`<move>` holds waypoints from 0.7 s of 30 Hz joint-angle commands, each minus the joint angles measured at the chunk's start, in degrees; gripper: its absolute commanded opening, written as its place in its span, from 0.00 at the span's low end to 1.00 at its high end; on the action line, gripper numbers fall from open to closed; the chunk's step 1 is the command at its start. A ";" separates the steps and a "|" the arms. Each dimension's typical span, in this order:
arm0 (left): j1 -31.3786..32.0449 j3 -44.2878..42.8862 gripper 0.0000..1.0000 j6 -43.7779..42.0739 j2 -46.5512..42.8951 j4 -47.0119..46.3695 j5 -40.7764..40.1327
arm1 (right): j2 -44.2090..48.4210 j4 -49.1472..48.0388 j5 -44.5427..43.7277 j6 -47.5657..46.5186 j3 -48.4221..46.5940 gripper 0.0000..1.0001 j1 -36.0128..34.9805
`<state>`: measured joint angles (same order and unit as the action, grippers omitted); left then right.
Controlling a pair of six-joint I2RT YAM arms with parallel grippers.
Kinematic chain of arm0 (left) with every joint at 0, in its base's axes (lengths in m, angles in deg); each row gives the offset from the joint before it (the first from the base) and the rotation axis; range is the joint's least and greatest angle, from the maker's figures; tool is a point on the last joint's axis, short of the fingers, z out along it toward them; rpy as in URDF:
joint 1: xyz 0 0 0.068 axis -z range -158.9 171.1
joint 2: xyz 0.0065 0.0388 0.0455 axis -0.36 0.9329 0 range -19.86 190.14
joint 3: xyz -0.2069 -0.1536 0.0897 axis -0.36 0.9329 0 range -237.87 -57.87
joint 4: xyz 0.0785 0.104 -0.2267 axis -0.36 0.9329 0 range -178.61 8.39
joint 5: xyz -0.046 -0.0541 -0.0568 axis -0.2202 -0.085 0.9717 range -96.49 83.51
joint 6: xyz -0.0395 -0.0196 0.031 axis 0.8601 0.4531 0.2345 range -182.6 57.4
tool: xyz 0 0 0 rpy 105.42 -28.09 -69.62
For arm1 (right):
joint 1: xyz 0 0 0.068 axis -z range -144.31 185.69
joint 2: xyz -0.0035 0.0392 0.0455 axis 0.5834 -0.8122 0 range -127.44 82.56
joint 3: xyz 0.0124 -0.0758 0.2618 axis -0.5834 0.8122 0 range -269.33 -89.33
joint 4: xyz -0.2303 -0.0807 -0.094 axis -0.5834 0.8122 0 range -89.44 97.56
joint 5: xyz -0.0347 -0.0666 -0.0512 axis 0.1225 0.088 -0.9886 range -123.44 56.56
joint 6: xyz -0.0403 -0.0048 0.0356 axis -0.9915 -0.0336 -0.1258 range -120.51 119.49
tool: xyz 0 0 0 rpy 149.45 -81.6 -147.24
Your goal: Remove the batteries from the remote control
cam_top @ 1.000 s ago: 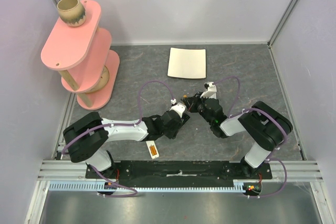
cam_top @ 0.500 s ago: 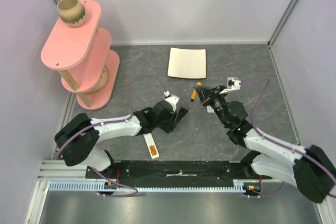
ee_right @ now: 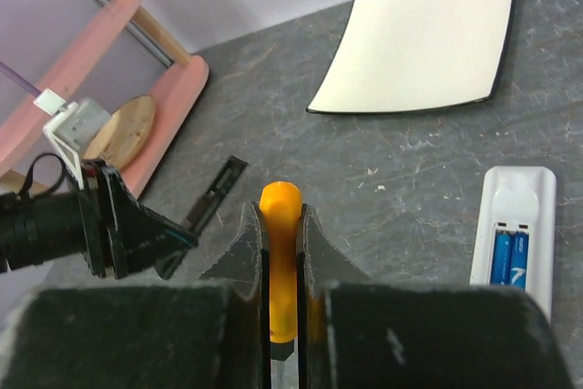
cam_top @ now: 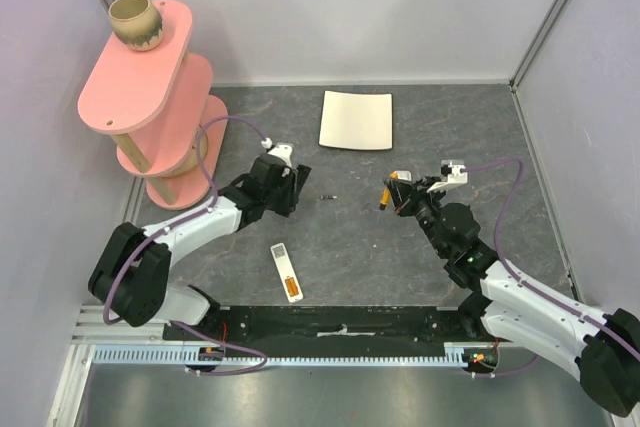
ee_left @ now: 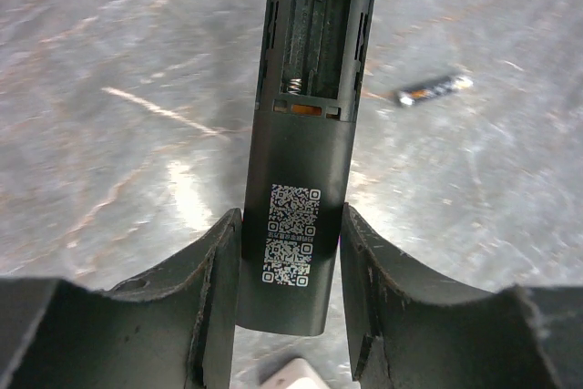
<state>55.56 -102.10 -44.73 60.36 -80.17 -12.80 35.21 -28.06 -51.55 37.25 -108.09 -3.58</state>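
The white remote control (cam_top: pixel 287 272) lies on the table near the front, with an orange battery (cam_top: pixel 292 292) showing in its near end. My left gripper (cam_top: pixel 288 185) (ee_left: pixel 290 225) is shut on a flat black bar (ee_left: pixel 305 134) whose open battery bay is empty. A small dark cell with orange marks (ee_left: pixel 435 90) lies loose on the table (cam_top: pixel 327 196). My right gripper (cam_top: pixel 392 192) (ee_right: pixel 282 216) is shut on an orange-handled tool (ee_right: pixel 281 252), like a small screwdriver, held above the table.
A white square plate (cam_top: pixel 356 119) lies at the back. A pink tiered shelf (cam_top: pixel 150 97) with a mug (cam_top: pixel 135 22) stands at the far left. In the right wrist view a white case with two blue cells (ee_right: pixel 515 234) lies beside my right gripper.
My left arm has swung back and left with the black bar. My right arm has drawn back to the right with the orange tool. A dark cell now lies between them.
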 commanded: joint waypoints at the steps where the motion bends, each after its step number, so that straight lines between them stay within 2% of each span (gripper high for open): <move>1: -4.30 -1.74 0.02 -0.91 0.62 1.83 -4.40 | 0.42 0.58 -0.26 -0.76 0.13 0.00 -0.11; 9: -7.04 -6.39 0.02 -1.52 10.47 4.91 -3.01 | 0.15 1.11 0.79 -0.41 0.31 0.00 -0.11; 12: -7.39 -7.27 0.07 -1.61 13.20 5.79 -3.45 | -0.02 1.29 0.88 -0.23 0.57 0.00 -0.20; 15: -7.48 -7.28 0.28 -2.22 13.90 5.88 -3.02 | -0.02 1.29 1.14 -0.05 0.75 0.00 -0.11; 16: -7.48 -7.19 0.43 -2.40 13.73 5.79 -2.75 | -0.02 1.29 1.06 -0.05 0.66 0.00 -0.11; 18: -7.48 -7.10 0.58 -2.75 13.29 5.79 -1.70 | -0.37 1.20 1.23 0.03 0.66 0.00 -0.11; 19: -7.48 -7.10 0.71 -3.01 13.12 5.79 -1.34 | -0.55 0.94 1.32 0.12 0.75 0.00 -0.11; 21: -7.48 -6.93 0.77 -3.01 11.28 5.96 -0.03 | -0.98 0.59 1.85 0.21 0.66 0.00 -0.11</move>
<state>48.43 -107.74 -45.81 73.74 -74.66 -14.96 34.71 -25.46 -50.61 37.20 -107.57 -3.58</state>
